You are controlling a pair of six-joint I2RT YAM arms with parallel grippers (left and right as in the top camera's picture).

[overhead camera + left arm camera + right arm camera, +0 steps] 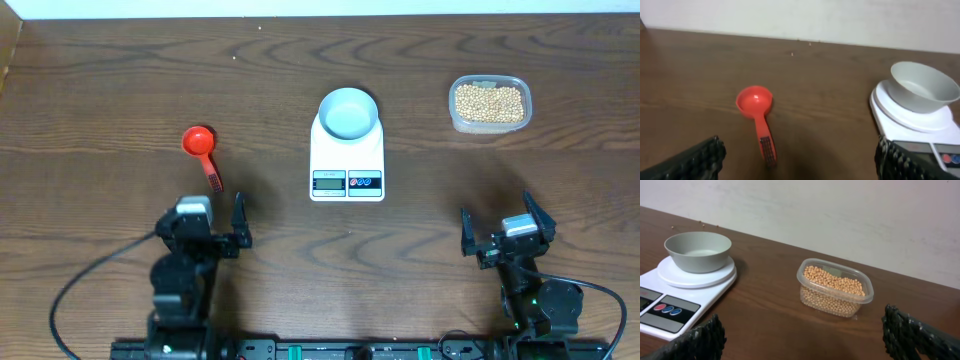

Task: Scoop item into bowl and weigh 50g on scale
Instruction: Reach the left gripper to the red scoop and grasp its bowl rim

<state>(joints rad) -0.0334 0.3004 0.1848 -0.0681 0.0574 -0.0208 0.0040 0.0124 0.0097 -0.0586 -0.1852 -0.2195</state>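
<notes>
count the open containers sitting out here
2. The bowl sits on the scale in the middle; the clear tub holding the beans stands apart, to its right. Nothing seems hidden.

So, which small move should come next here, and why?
Probably the left gripper should reach forward to the handle of the red scoop. It and the right gripper are open and empty, the scoop lies just ahead of the left one, the bowl on the scale is empty, and the beans sit in the tub.

We see both arms tucked back; left gripper (201, 222), right gripper (500, 232) spread wide, empty, apparently hovering well above the table.
</notes>
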